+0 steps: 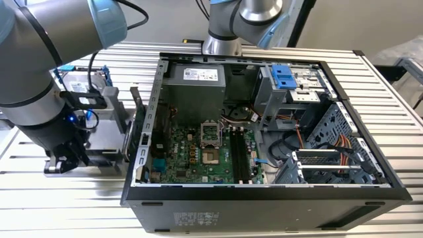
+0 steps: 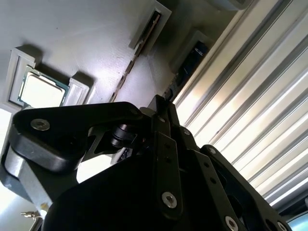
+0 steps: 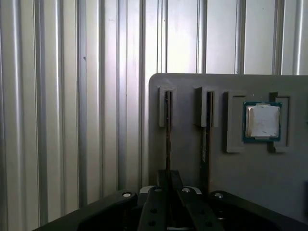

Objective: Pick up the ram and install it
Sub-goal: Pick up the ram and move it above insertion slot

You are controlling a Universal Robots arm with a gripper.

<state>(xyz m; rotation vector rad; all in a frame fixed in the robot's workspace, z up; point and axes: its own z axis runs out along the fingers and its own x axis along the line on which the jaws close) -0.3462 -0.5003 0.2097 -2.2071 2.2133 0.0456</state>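
The ram (image 3: 167,130) is a thin dark stick standing on edge in a slot of a grey holder (image 3: 192,83). In the second wrist view the ram (image 2: 144,41) runs away from the fingertips along its slot. My gripper (image 3: 168,179) sits over the stick's middle, its black fingers (image 2: 163,139) drawn together on it. In the exterior view the gripper (image 1: 66,161) is low over the holder (image 1: 106,146), at the left of the open computer case (image 1: 264,196). The long dark memory slots (image 1: 239,153) on the green motherboard lie to the gripper's right in that view.
A second dark stick (image 3: 208,125) stands in the neighbouring slot, and a square silver-topped chip (image 3: 262,121) lies in a pocket beyond it. A hard drive with blue brackets (image 1: 82,82) stands behind the arm. Ribbed metal table (image 3: 72,96) surrounds the holder.
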